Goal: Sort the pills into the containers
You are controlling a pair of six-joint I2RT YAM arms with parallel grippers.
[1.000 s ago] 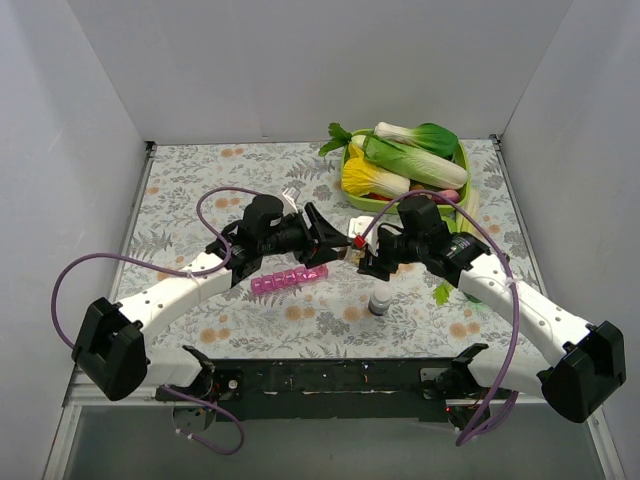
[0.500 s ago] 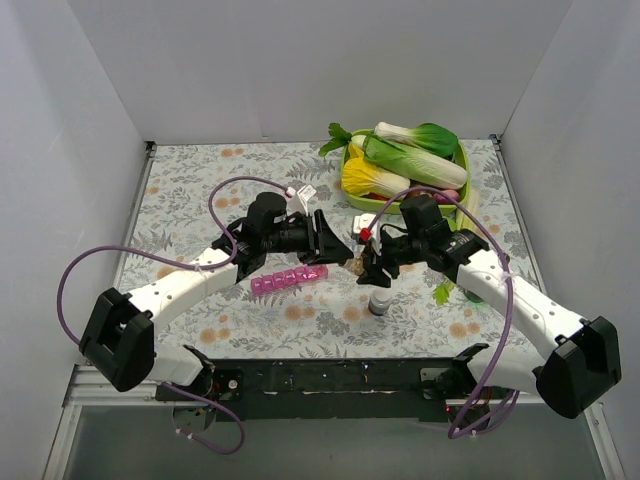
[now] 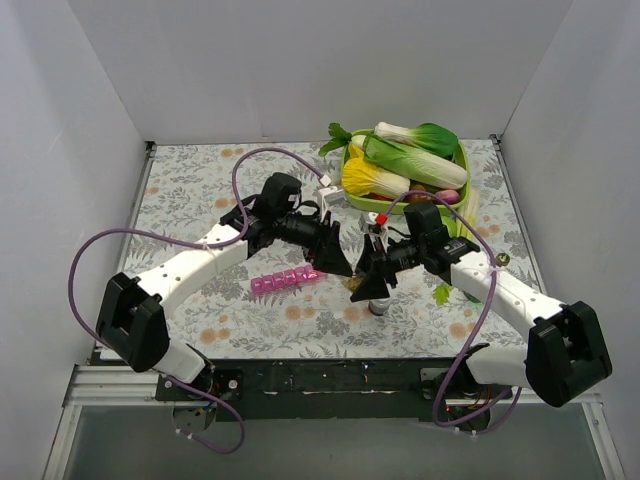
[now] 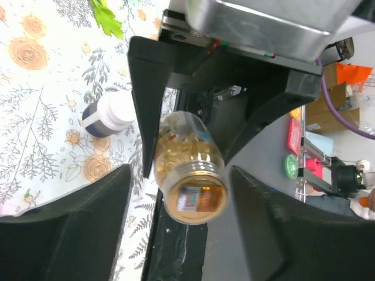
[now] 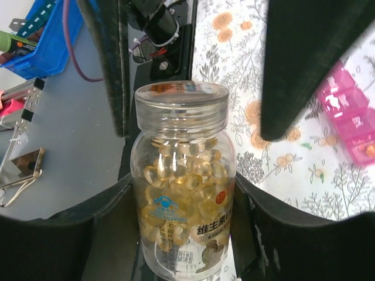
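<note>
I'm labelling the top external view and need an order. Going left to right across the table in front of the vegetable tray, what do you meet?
pink pill organiser → left gripper → small white bottle → green leaf. The right gripper, shut on the pill bottle, overlaps the small white bottle, so that gripper is left out.

A capsule bottle (image 4: 188, 153) is gripped by the right gripper (image 4: 187, 165), its end framed between the left gripper's (image 4: 180, 175) spread fingers. A white vial (image 4: 108, 114) is seen lying on the floral table (image 4: 41, 134).
</note>
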